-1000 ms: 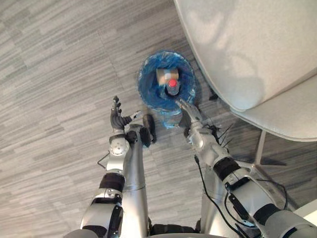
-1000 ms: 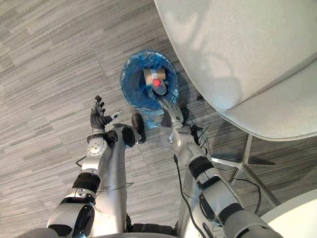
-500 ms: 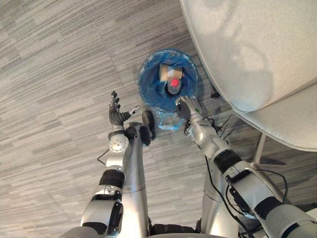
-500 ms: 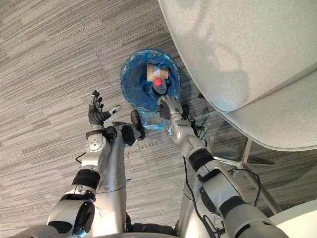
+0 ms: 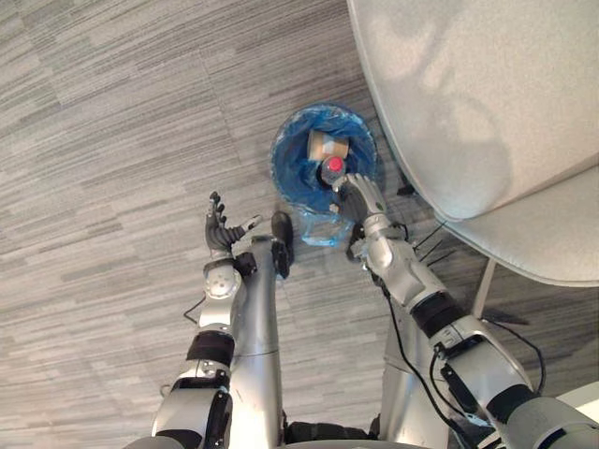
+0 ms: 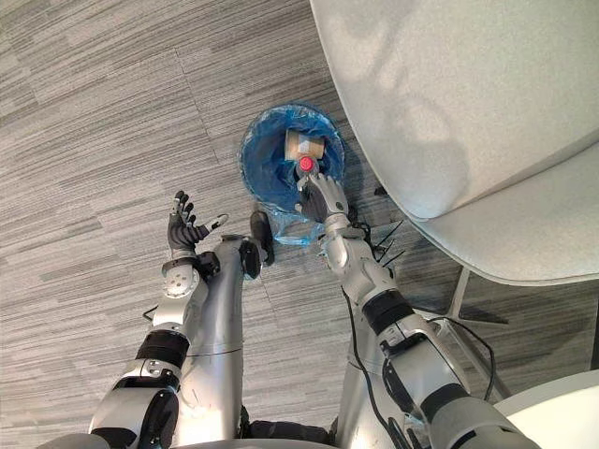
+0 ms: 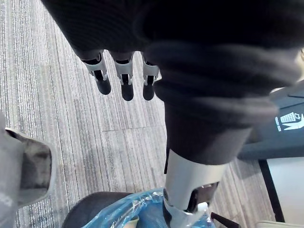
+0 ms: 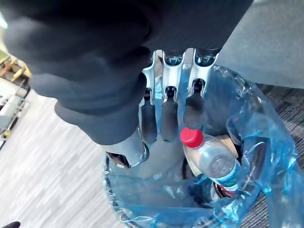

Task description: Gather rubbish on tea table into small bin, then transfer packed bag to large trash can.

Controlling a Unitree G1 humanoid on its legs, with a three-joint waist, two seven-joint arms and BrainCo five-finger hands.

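A small bin lined with a blue bag (image 5: 284,161) stands on the floor beside a white seat. Inside it lie a clear bottle with a red cap (image 5: 334,166) and a brown paper cup (image 5: 325,145). My right hand (image 5: 361,196) reaches over the bin's near rim, half open. Its partly bent fingers (image 8: 167,116) point down into the bag right beside the red cap (image 8: 192,137), and the thumb sits by the bag's edge. Left of the bin, my left hand (image 5: 219,230) hovers above the floor, open with spread fingers (image 7: 126,81) and holding nothing.
A large white upholstered seat (image 5: 487,112) overhangs the bin's right side, with thin metal legs (image 6: 459,285) near my right arm. A white table corner (image 6: 562,412) shows at lower right. A dark grey large trash can (image 7: 285,128) stands farther across the striped grey floor.
My right hand has risen a little at the bin's near rim, its fingers in the bag beside the bottle. The left hand has stayed roughly in place. The camera shifted slightly.
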